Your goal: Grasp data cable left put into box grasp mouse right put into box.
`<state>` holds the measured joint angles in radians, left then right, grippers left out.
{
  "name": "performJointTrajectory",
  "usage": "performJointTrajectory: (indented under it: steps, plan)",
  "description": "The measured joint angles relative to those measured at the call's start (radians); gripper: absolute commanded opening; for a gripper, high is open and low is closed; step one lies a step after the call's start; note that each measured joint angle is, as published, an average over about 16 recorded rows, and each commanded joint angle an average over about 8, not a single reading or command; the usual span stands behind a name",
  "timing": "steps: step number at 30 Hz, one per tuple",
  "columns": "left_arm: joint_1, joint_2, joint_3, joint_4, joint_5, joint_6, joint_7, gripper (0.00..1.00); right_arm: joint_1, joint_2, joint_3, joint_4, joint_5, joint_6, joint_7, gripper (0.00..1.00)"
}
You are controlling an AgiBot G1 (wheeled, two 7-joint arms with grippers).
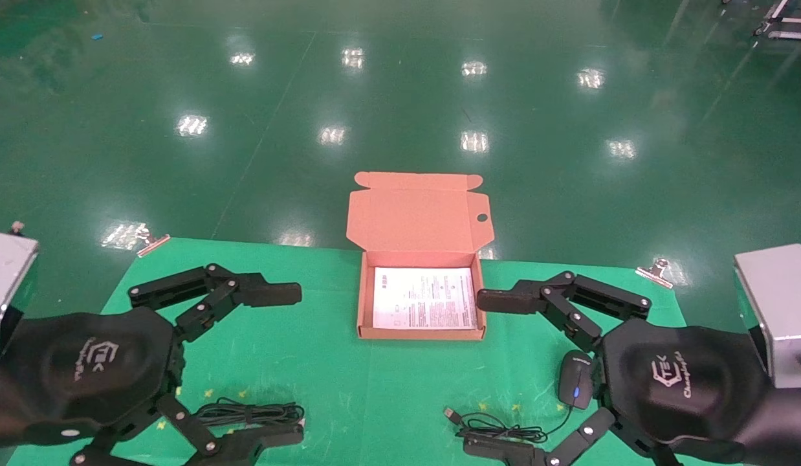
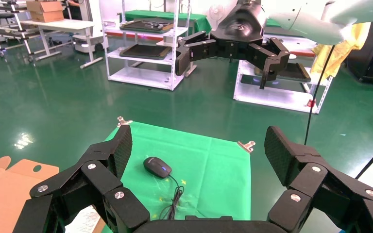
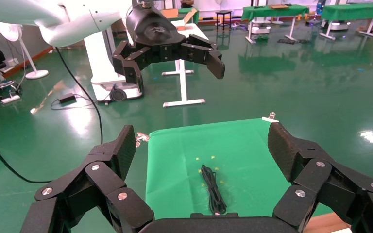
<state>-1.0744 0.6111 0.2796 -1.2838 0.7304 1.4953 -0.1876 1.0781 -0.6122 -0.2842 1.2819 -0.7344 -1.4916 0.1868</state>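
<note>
The open brown box point(image 1: 420, 333) stands at the middle back of the green cloth, lid point(image 1: 418, 210) raised, a white sheet point(image 1: 425, 306) inside. The coiled black data cable point(image 1: 252, 412) lies front left, far below my open left gripper point(image 1: 294, 364); it also shows in the right wrist view point(image 3: 212, 190). The black mouse point(image 1: 575, 387), blue light on, lies front right far below my open right gripper point(image 1: 479, 373), its cord point(image 1: 497, 427) trailing left. The mouse also shows in the left wrist view point(image 2: 157, 167). Both grippers hover above the cloth, empty.
The green cloth point(image 1: 400, 401) covers the table; binder clips hold its back corners point(image 1: 153, 243) point(image 1: 656, 270). Grey metal parts of my arms show at the far left point(image 1: 6, 272) and far right point(image 1: 772, 304). Shiny green floor lies beyond the back edge.
</note>
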Motion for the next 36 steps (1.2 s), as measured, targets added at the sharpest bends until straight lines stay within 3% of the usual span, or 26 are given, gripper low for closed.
performJointTrajectory:
  steps: [20, 27, 36]
  plan:
    - [-0.023, 0.005, 0.023, -0.005, 0.032, 0.022, -0.002, 1.00, 0.012, 0.007, -0.008, 0.016, -0.048, 0.011, -0.016, 1.00]
    - [-0.078, 0.005, 0.073, -0.017, 0.131, 0.042, -0.019, 1.00, 0.065, 0.007, -0.039, 0.042, -0.171, 0.011, -0.068, 1.00]
    - [-0.208, 0.022, 0.189, -0.035, 0.363, 0.056, -0.071, 1.00, 0.181, -0.030, -0.120, 0.063, -0.391, -0.024, -0.194, 1.00]
